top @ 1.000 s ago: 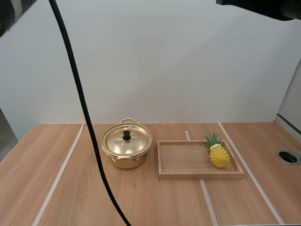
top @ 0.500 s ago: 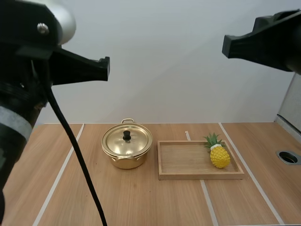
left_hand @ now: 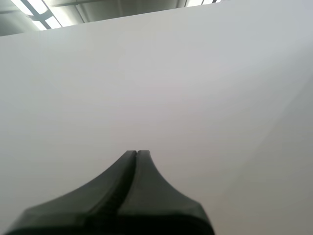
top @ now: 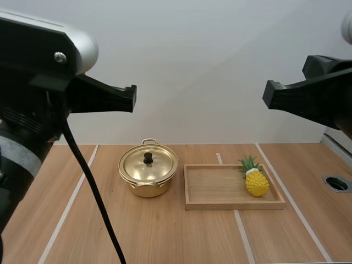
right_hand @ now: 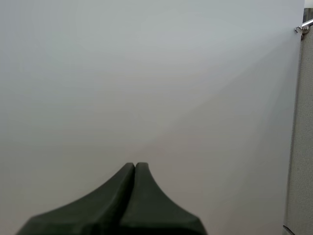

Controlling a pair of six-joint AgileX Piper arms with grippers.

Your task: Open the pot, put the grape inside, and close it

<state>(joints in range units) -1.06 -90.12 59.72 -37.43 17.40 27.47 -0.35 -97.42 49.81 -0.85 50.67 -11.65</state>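
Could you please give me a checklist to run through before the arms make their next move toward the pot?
1. Lid seated on pot: ok.
2. Knob unobstructed: ok.
3. Left claw empty: ok, shut on nothing.
4. Right claw empty: ok, shut on nothing.
5. A claw opened for the knob: not ok, both shut.
6. Fruit matches the task: not ok, it is a pineapple, lying in the tray.

Wooden table (top: 165, 236) with white stripes, a lidded gold pot (top: 148, 173) beside a wooden tray (top: 214, 188).
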